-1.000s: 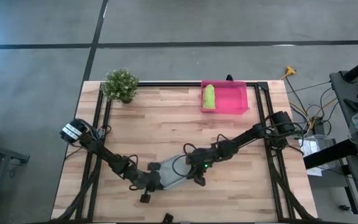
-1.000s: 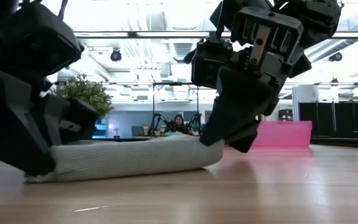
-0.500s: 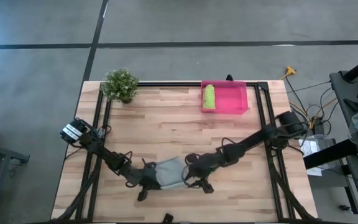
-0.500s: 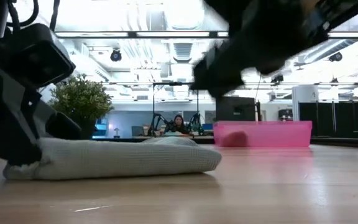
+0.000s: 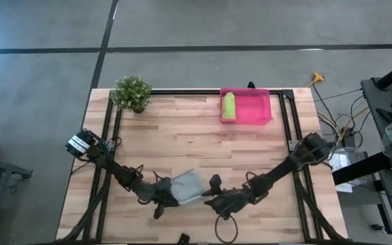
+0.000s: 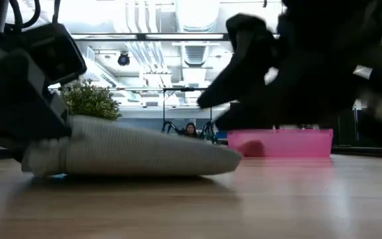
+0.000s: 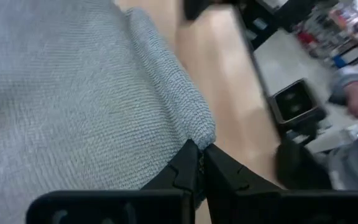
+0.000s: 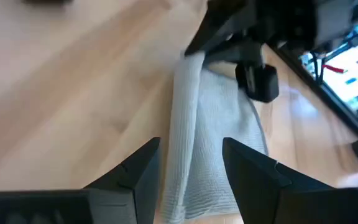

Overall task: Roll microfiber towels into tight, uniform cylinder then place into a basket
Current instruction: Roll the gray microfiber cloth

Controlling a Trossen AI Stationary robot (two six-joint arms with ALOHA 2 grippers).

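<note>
The grey microfiber towel [image 5: 186, 185] lies as a loose, flattened roll near the table's front edge, wider at its left end. My left gripper [image 5: 159, 200] is shut on that left end. My right gripper [image 8: 191, 165] is open at the towel's right end, with its fingers clear of the roll [image 8: 194, 124]. The lime green towel [image 5: 229, 105] lies rolled inside the pink basket [image 5: 258, 109] at the far edge. My left gripper pinches a rolled fold [image 7: 190, 132] at the towel's left end between its two shut fingers. It comes in low from the table's left. The towel's right end [image 6: 225, 162] rests on the wood. My right gripper: its fingers do not touch the towel.
A small potted plant [image 5: 132, 92] stands at the far left corner. Black frame rails [image 5: 286, 129] run along the table's sides and back. Bare wood [image 5: 196, 139] lies between the grey towel and the basket.
My right gripper has opened and let go of the towel's right end, drawing back toward the near edge. That end has dropped onto the table, and the roll is still loose and wide. My left gripper has kept its hold and shifted slightly with the left end.
</note>
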